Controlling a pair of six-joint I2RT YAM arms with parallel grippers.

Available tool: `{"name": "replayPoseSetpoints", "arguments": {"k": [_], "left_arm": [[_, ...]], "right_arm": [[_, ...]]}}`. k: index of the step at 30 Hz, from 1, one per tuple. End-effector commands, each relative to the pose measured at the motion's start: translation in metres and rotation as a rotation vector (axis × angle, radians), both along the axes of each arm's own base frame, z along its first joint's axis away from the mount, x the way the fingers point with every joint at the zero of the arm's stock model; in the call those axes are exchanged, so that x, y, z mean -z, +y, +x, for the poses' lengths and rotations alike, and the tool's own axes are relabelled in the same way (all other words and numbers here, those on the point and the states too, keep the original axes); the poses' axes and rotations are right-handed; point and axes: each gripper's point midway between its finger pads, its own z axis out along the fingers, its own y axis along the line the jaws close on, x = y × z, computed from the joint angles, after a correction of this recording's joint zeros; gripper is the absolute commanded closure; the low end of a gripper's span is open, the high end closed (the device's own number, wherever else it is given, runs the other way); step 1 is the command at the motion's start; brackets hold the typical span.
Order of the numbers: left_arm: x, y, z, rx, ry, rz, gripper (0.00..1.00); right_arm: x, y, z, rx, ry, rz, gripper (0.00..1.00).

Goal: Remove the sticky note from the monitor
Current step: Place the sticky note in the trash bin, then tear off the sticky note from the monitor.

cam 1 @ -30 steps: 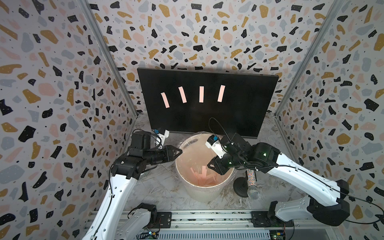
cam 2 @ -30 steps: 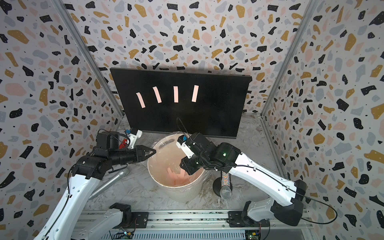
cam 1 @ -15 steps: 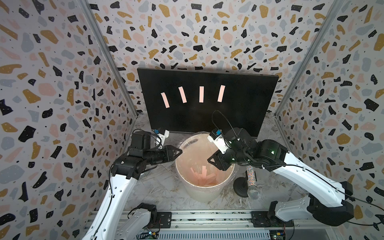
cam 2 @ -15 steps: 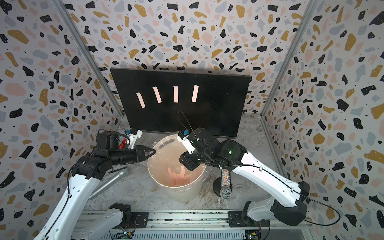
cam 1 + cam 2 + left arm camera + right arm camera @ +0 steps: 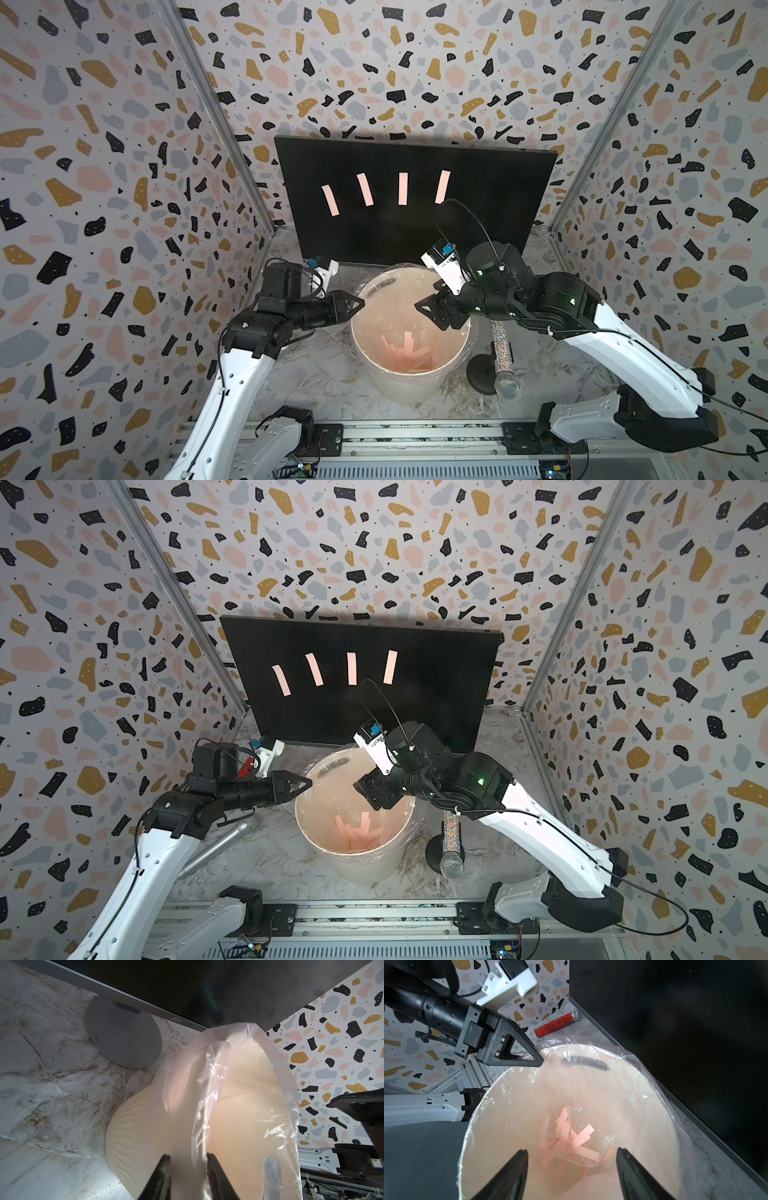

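Room: three walls [image 5: 124,166] in terrazzo print, w/ black, ochre, pink and grey chips on off-white, and alu posts in the back corners. The worktop [image 5: 316,374] is a marble-look sheet, white-grey w/ brown veins, creased in places.

The monitor [image 5: 490,216] stands upright at 12 o'clock on the worktop, against the back wall. Its screen is dark w/ a slim grey bottom edge, on a round grey base [image 5: 124,1032]. An alu rail [image 5: 415,432] runs along the 6 o'clock edge and carries both arm mounts.

A white bucket [image 5: 409,390] sits mid-worktop, just in front of the monitor. A clear plastic liner [image 5: 218,1068] is folded over its rim.

The left tool [image 5: 360,301] is at 9 o'clock of the rim, slightly open astride the bucket's edge w/ liner film btwn its fingers. The right tool [image 5: 430,316] hangs over the bucket mouth from approx 2 o'clock, fingers spread wide, nothing btwn them.

- A glitter mic [image 5: 500,345] on a black round stand is just beside the bucket at 3 o'clock.
- A grey mic [image 5: 216,845] lies flat at approx 8 o'clock, partly under the left arm.
- A red mic [image 5: 556,1024] lies by the monitor's bottom edge.

Four sticky notes [image 5: 402,188], pink and narrow, are stuck to the screen's upper half. They sit in a spaced row from approx 10 to 12 o'clock. More pink strips [image 5: 571,1138] lie loose in the liner's bottom.
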Motion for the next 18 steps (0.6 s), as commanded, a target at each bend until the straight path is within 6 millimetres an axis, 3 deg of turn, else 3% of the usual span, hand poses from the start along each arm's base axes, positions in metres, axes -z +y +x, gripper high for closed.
{"name": "replayPoseSetpoints", "arguments": {"k": [1, 18], "left_arm": [[0.001, -0.002, -0.002, 0.013, 0.005, -0.003, 0.70], [0.000, -0.002, 0.000, 0.013, 0.004, -0.004, 0.70]], "right_arm": [[-0.020, -0.010, 0.005, 0.015, -0.076, 0.003, 0.23], [-0.059, -0.025, 0.060, 0.142, -0.132, 0.065, 0.11]]}}
